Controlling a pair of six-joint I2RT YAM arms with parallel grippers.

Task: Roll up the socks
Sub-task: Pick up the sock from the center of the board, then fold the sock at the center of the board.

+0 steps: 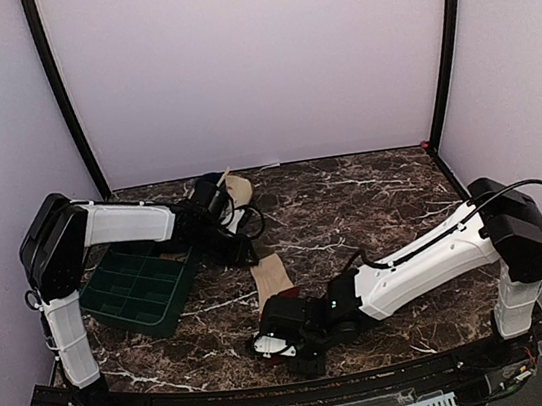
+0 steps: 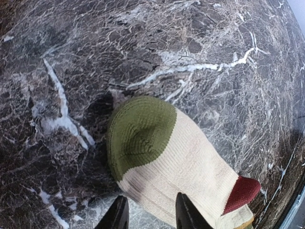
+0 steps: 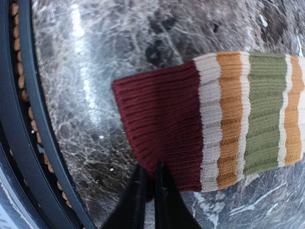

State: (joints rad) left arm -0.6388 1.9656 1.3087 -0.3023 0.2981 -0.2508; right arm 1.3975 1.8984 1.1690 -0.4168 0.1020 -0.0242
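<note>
A striped sock lies lengthwise in the middle of the table. The right wrist view shows its dark red cuff and its tan, orange and green stripes. My right gripper is shut on the near edge of that red cuff, low at the table. A second tan sock lies at the back. The left wrist view shows the striped sock's green toe, cream body and red heel patch. My left gripper is open just above this sock's edge, one finger over the cloth and one over the table.
A green compartment tray stands at the left, under the left arm. The dark marble table runs to the black front rail, close beside the red cuff. A cable loops near the left gripper.
</note>
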